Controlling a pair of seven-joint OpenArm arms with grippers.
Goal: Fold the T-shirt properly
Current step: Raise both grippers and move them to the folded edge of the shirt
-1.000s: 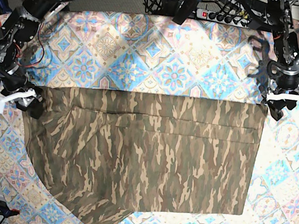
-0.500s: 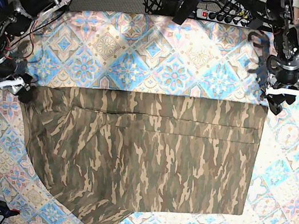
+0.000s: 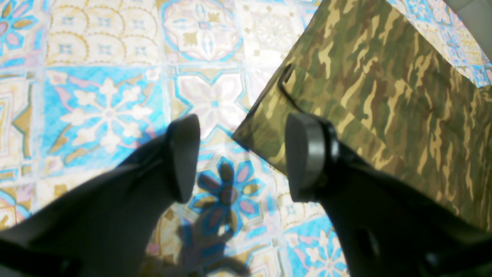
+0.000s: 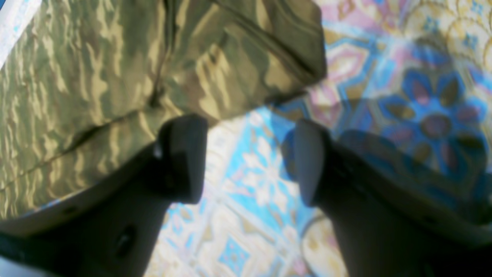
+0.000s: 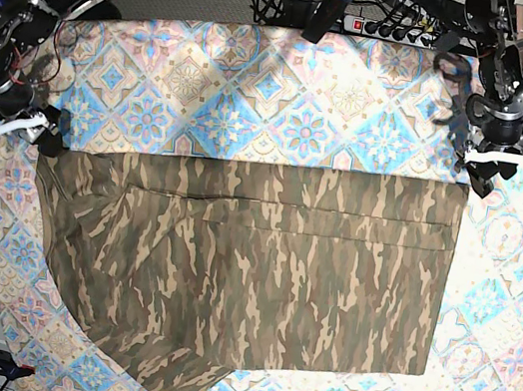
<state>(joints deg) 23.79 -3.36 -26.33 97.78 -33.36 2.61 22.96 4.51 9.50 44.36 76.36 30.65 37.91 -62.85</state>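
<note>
- The base view looks straight down from high above, taking in the whole T-shirt (image 5: 248, 274), the tablecloth (image 5: 289, 99) and both arms at the far corners.
- The left wrist view sits close behind the left gripper (image 3: 242, 157), aimed down at the tablecloth (image 3: 103, 107) and the T-shirt's (image 3: 384, 88) far right corner.
- The right wrist view sits close behind the right gripper (image 4: 250, 157), aimed down at the T-shirt's (image 4: 115, 69) far left corner.
- Each wrist view shares its corner with the base view.

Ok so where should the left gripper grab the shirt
Judging by how it lies, the shirt corner just ahead of the open left gripper. It lies flat on the cloth, so come down from above, one finger each side of the edge.
</note>
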